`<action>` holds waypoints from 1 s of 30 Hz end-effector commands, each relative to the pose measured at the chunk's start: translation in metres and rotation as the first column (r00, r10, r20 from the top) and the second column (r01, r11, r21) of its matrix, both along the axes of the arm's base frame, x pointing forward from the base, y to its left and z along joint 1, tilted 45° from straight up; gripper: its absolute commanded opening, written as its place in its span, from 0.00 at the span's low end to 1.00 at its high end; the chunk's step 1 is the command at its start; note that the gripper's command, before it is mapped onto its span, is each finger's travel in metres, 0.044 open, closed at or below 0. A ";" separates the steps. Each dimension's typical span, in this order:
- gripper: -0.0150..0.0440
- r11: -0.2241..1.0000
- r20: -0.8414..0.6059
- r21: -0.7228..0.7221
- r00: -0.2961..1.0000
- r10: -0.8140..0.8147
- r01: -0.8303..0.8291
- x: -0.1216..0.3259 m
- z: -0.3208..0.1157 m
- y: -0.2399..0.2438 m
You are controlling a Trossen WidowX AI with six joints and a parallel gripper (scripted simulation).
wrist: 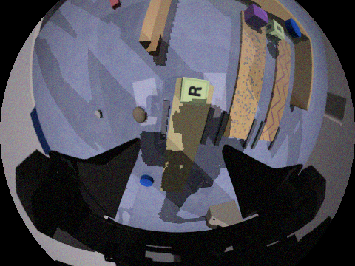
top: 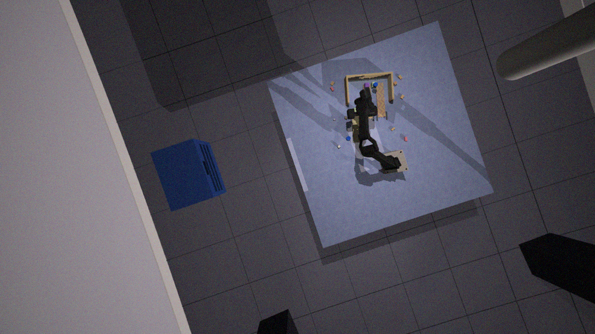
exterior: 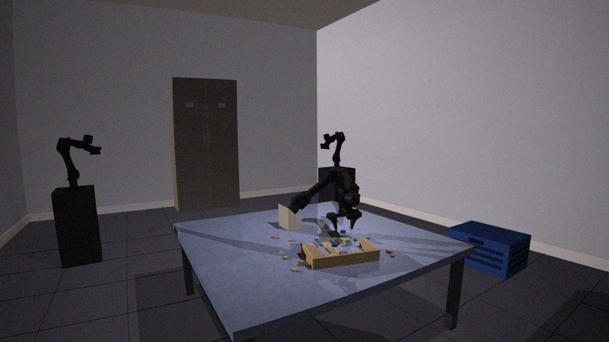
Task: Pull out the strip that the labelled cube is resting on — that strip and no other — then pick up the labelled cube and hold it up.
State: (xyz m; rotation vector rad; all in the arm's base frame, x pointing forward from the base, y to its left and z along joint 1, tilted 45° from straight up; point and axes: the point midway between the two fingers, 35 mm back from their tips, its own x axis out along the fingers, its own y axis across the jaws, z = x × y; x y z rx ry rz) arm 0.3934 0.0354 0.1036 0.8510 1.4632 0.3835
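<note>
A pale green cube (wrist: 194, 89) (exterior: 345, 241) labelled R sits on the far end of a plain yellow strip (wrist: 174, 137) (top: 356, 134), in front of the wooden frame. The strip's near part is in shadow. My gripper (wrist: 183, 146) (exterior: 344, 229) is open and empty, with its fingers wide apart above the strip and short of the cube in the wrist view. A speckled strip (wrist: 248, 81) and a zigzag strip (wrist: 280, 92) (top: 381, 100) lie to the right. In the overhead view the arm largely covers the R cube.
A wooden frame (top: 369, 74) (exterior: 343, 259) surrounds the far ends of the other strips. Near them stand a purple cube (wrist: 256, 16), another pale green cube (wrist: 274, 29) and a blue disc (wrist: 293, 28). Dark rails (wrist: 165, 117) flank the strips. Another blue disc (wrist: 146, 180) and a brown ball (wrist: 140, 114) lie left.
</note>
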 end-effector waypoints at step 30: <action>0.68 1.000 0.000 0.003 1.000 0.001 -0.001 0.052 -0.027 -0.004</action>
